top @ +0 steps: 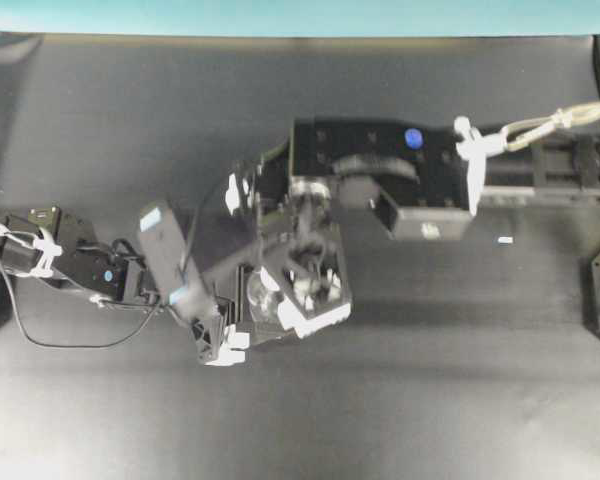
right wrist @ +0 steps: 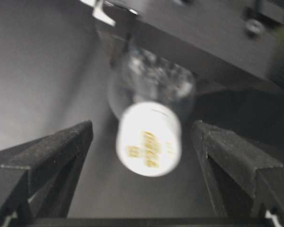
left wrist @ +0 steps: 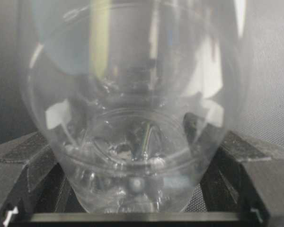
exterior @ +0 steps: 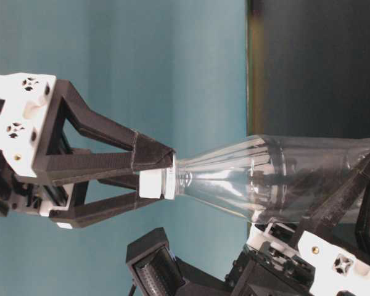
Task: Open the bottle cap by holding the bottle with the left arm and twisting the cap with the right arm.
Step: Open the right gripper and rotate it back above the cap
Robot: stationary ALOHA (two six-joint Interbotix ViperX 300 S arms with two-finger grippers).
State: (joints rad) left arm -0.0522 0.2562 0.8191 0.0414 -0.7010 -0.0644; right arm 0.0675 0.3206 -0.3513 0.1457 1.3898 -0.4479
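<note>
- Overhead view: the left arm (top: 80,262) reaches in from the left and the right arm (top: 410,175) from the right across a dark, matte table (top: 430,400). They meet near the middle, where the bottle (top: 265,295) shows only as a clear glint between black gripper parts. A teal wall edges the far side.
- Table-level view: in this sideways picture the bottle stands upright on the table, body to the right, in the left gripper (exterior: 333,234). The bottle cap (exterior: 155,184) points left. The right gripper (exterior: 163,176) has one finger tip at the cap's upper edge, the lower finger apart.
- Left wrist view: the clear base fills the frame, the black fingers (left wrist: 23,161) closed against both sides. Thin, empty plastic looks light, smooth and crushable; the body is likely best held only firmly enough.
- Right wrist view: the white cap sits between spread fingers (right wrist: 52,151), untouched on both sides. Its short rim is the place to pinch.
</note>
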